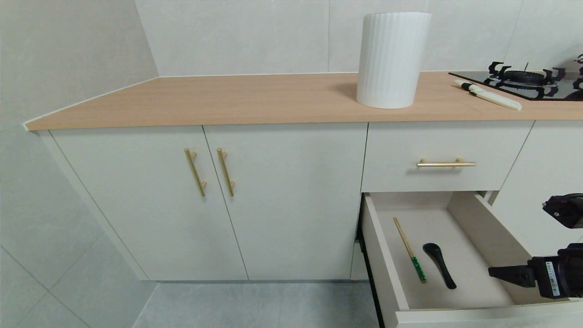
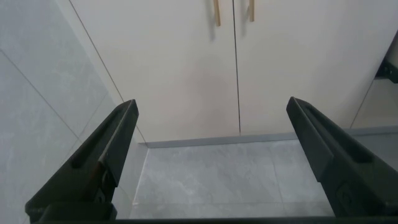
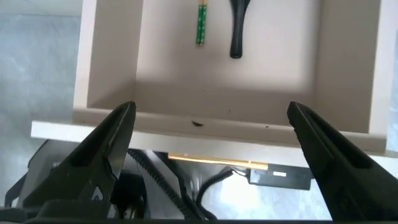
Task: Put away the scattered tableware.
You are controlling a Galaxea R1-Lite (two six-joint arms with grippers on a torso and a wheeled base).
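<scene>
Tableware lies in 2 places here. The desk (image 1: 227, 100) carries a tall white ribbed canister (image 1: 391, 59) toward its right end. Farther right, just beside the hob (image 1: 524, 82), a pale knife (image 1: 489, 94) lies flat and slantwise toward the desk's front edge. Below the desk's right end the lower drawer (image 1: 380, 255) stands pulled out. On its floor are a black spoon (image 1: 439, 264) and, just beside it toward the drawer's left wall but not touching, wooden chopsticks (image 1: 410, 250) with green tips.

The right hand (image 3: 210, 111) hangs over the drawer's front edge, fingers apart and holding nothing. The left hand (image 2: 211, 104) is low before the cupboard doors, over the floor, also spread and empty.

By my reading, 2 pieces are stowed and the knife is the 1 left out. The next move would take the right arm up to the desk's right end, fingers set across the knife's handle and brought down close to the surface, since it lies so flat, while staying off the hob. If the knife is not counted, the drawer only needs pushing shut.
</scene>
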